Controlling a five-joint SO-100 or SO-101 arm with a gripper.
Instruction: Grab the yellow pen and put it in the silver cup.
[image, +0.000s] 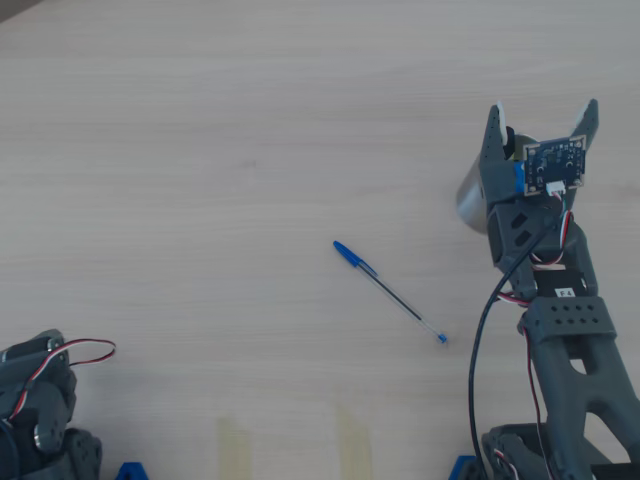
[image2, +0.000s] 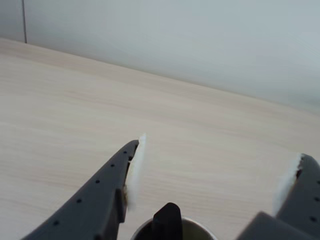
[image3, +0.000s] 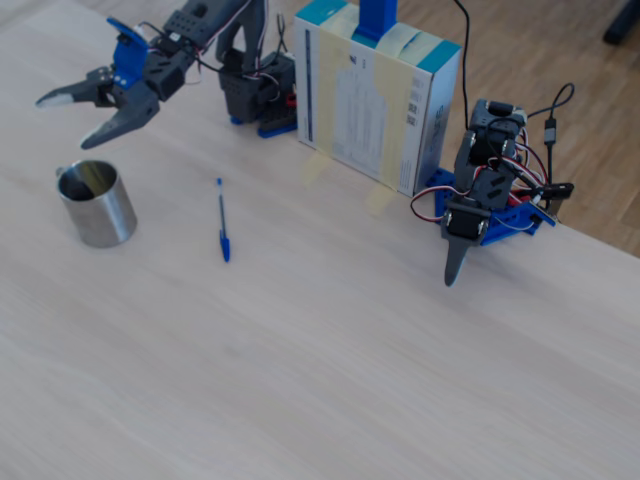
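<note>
The silver cup (image3: 99, 208) stands upright at the left of the fixed view; in the overhead view the arm covers most of the cup (image: 469, 199). The yellow pen stands inside it: only its black cap (image2: 167, 220) sticks up above the cup's rim (image2: 198, 224) in the wrist view, and the cap (image: 508, 137) also shows in the overhead view. The yellow barrel is hidden. My gripper (image3: 66, 122) is open and empty, hovering just above the cup, with its fingers (image2: 135, 165) spread to either side of the cap.
A thin blue-capped ballpoint pen (image3: 221, 218) lies on the table right of the cup, and it also shows in the overhead view (image: 390, 291). A white and teal box (image3: 375, 95) stands at the back. A second, idle arm (image3: 485, 190) sits at the right.
</note>
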